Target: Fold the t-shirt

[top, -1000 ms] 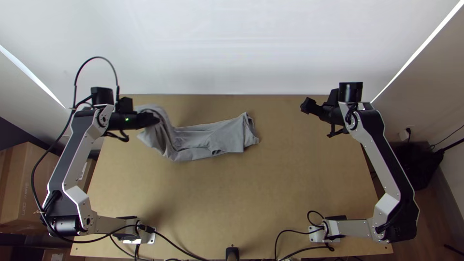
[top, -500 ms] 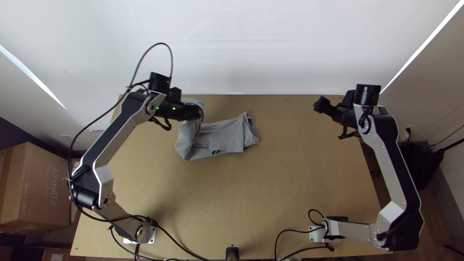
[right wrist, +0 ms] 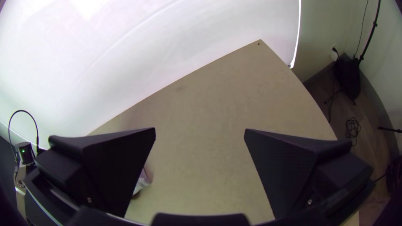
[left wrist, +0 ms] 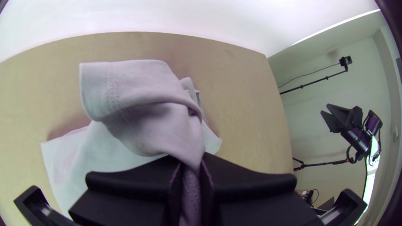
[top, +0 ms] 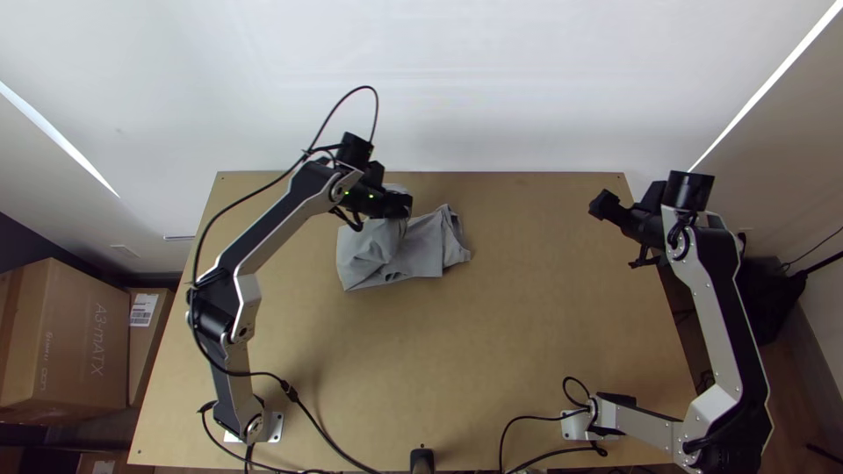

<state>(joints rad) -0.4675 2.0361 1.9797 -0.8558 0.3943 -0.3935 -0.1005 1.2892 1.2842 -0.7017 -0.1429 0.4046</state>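
Left hand (top: 405,205) clamping one t-shirt (top: 424,253), one table (top: 527,351)

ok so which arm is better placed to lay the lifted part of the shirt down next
Left, probably: the left gripper is shut on the t-shirt, holding part of it raised over the rest. The right gripper is open, well away from the t-shirt.

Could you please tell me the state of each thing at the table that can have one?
t-shirt: partly lying on the table, one end lifted and bent over the rest.
left gripper: shut on the t-shirt's lifted end.
right gripper: open, raised, holding nothing.
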